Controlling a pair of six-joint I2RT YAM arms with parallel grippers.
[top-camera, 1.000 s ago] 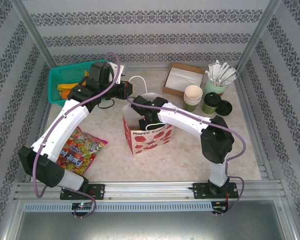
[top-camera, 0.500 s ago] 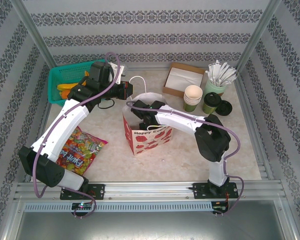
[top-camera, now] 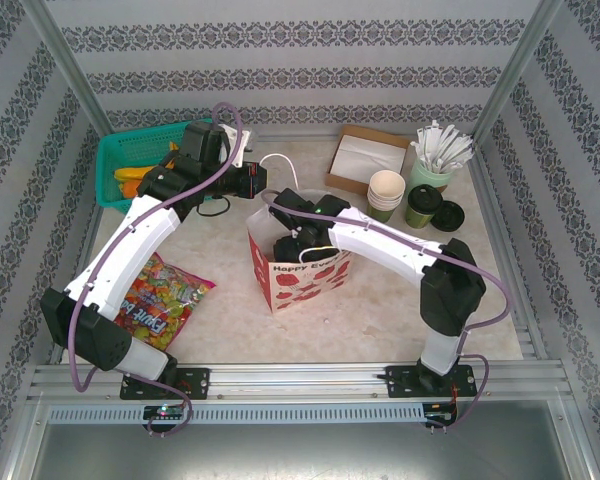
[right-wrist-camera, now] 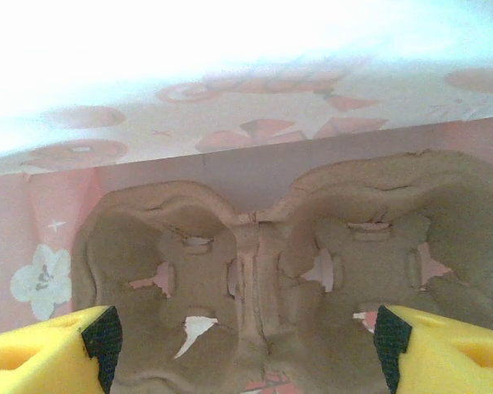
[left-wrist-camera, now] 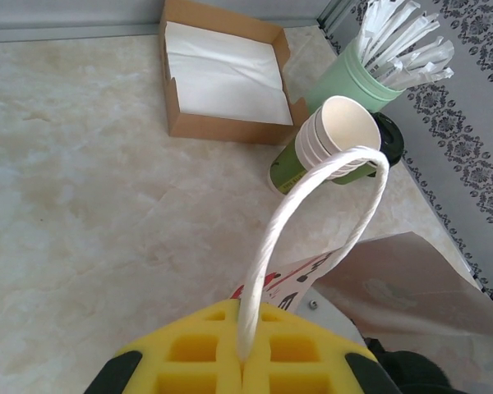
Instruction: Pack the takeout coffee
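So here's the setup: two arms, one paper gift bag (top-camera: 305,272) with red hearts standing mid-worktop (top-camera: 380,310). The left tool (left-wrist-camera: 242,361) is clamped tight on one white rope handle (left-wrist-camera: 312,213) of the bag, the yellow pads pressed together around the cord with the loop arching up above them. The right tool (right-wrist-camera: 246,345) is down inside the bag, its two yellow fingers (right-wrist-camera: 41,361) spread wide apart with nothing between them, hovering over one brown pulp cup carrier (right-wrist-camera: 263,271) lying on the bag's floor; I count two wells in it, both empty. The takeout coffee (top-camera: 421,207), one dark green cup with a black lid on, is standing on the worktop off to the right of the bag, well apart from both tools. Just beside it on the right lies one loose black lid (top-camera: 447,215), and on its left is one stack of pale paper cups (top-camera: 386,192) (can't count exactly how many are nested). Behind those there's one paler green cup (top-camera: 432,170) stuffed with white sticks and one cardboard box (top-camera: 365,158) of white napkins. At the far left sits one green basket (top-camera: 140,155), and one colourful candy bag (top-camera: 160,298) lies near the left arm's base.
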